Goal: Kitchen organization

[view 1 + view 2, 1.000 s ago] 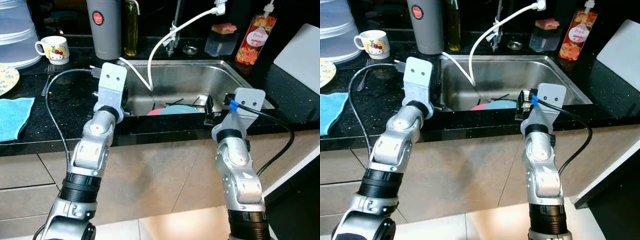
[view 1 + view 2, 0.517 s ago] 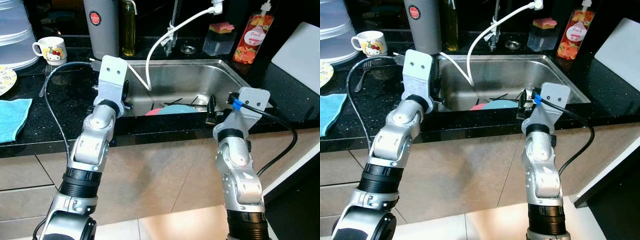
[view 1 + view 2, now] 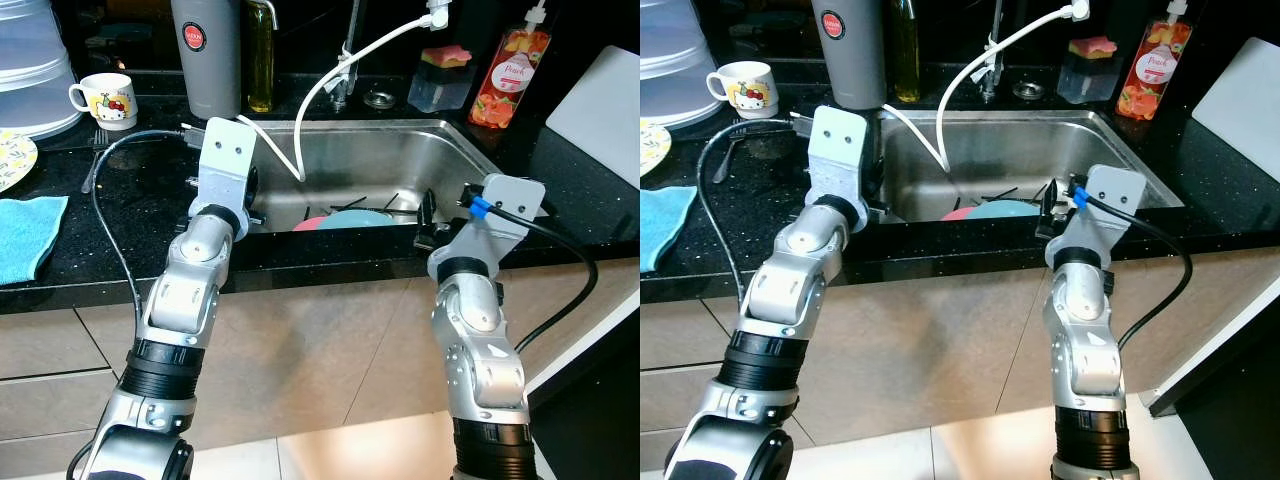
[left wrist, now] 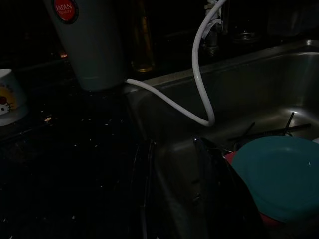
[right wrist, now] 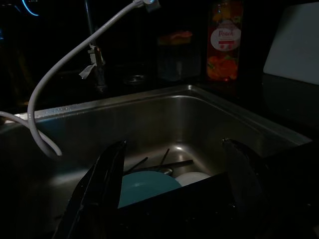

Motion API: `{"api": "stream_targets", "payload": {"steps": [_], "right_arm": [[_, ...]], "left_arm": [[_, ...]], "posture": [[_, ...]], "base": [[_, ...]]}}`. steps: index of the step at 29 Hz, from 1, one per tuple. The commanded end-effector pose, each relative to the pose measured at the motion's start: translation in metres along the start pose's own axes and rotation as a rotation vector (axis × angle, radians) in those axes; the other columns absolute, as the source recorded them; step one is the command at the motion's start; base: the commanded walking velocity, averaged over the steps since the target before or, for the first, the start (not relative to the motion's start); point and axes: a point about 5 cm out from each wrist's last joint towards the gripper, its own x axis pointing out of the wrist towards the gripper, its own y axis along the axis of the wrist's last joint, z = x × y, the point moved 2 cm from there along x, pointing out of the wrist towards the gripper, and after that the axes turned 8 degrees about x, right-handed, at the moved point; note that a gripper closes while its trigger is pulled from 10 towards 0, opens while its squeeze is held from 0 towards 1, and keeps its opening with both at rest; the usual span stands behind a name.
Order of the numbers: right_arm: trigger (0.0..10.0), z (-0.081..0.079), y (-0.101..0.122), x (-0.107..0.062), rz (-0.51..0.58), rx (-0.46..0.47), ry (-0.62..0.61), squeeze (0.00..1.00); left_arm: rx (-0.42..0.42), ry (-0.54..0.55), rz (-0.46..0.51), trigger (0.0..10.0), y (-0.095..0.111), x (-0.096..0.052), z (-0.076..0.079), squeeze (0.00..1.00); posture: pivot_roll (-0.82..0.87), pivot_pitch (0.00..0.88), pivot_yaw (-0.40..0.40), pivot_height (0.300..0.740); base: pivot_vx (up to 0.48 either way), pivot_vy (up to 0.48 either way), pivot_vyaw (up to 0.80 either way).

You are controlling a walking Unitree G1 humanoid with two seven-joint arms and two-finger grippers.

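I hold both hands open and empty at the sink's (image 3: 470, 150) front rim, and the teal plate (image 3: 352, 218) lies down inside, just beyond and between them, nearer my right hand (image 5: 172, 194), spread wide, than my narrower left hand (image 4: 174, 194).

Head stereo pair looks down at the sink (image 3: 400, 160) from above the worktop (image 3: 130, 230). Both wrist cams face into it, close, sharing the teal plate (image 4: 279, 174).

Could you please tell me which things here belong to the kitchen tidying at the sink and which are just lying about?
Job:
teal plate
pink plate
sink
left claw
right claw

Lying about:
mug
blue cloth
soap bottle
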Motion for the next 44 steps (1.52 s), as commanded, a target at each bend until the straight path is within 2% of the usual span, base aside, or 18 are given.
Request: {"api": "stream_targets", "payload": {"steps": [1,5,14,15,19,21,23,36,40,41,44], "right_arm": [[10.0,0.002,-0.004,0.0,-0.028,0.004,-0.01,0.0],[10.0,0.001,-0.004,0.001,-0.027,0.035,-0.009,0.0],[10.0,-0.004,0.002,0.001,0.011,0.016,0.017,0.0],[10.0,-0.006,0.01,0.001,0.063,-0.011,0.035,0.0],[10.0,-0.009,0.02,0.001,0.119,-0.026,0.051,0.0],[10.0,-0.011,0.04,0.002,0.217,-0.055,0.07,0.0],[10.0,-0.012,0.051,0.003,0.266,-0.074,0.077,0.0],[10.0,-0.009,0.048,0.005,0.264,-0.089,0.074,0.0],[10.0,-0.009,0.048,0.004,0.263,-0.091,0.074,0.0],[10.0,-0.009,0.047,0.004,0.262,-0.092,0.073,0.0],[10.0,-0.008,0.047,0.004,0.261,-0.092,0.072,0.0]], "left_arm": [[0.0,-0.015,0.008,10.0,0.004,-0.001,0.004,0.0],[-0.003,-0.014,0.006,10.0,0.003,-0.001,0.004,0.0],[-0.012,-0.013,0.063,10.0,0.012,-0.002,0.004,0.0],[0.01,0.001,0.094,10.0,0.017,-0.003,0.002,0.0],[0.031,0.015,0.151,10.0,0.025,-0.004,0.0,0.0],[0.05,0.065,0.274,10.0,0.046,-0.008,-0.01,0.0],[0.057,0.095,0.322,10.0,0.055,-0.009,-0.016,0.0],[0.045,0.094,0.32,10.0,0.05,-0.009,-0.017,0.02],[0.047,0.097,0.324,10.0,0.05,-0.009,-0.018,0.07],[0.047,0.099,0.326,10.0,0.05,-0.008,-0.018,0.11],[0.048,0.099,0.327,10.0,0.05,-0.008,-0.018,0.11]], "posture": [[0.17,0.0,-0.05,0.74],[0.17,0.0,-0.051,0.74],[0.17,0.0,-0.052,0.74],[0.17,0.0,-0.052,0.74],[0.17,0.0,-0.052,0.74],[0.18,0.0,-0.05,0.74],[0.18,0.0,-0.051,0.74],[0.18,0.0,-0.052,0.74],[0.18,0.0,-0.051,0.74],[0.18,0.0,-0.052,0.74],[0.18,0.0,-0.052,0.74]], "base": [[0.0,0.0,0.0],[0.0,0.0,0.0],[0.0,0.0,0.0],[0.0,0.0,0.0],[0.0,0.0,0.0],[0.0,0.0,0.0],[0.0,0.0,0.0],[0.0,0.0,0.0],[0.291,0.0,0.0],[0.341,0.0,0.0],[0.341,0.0,0.0]]}}
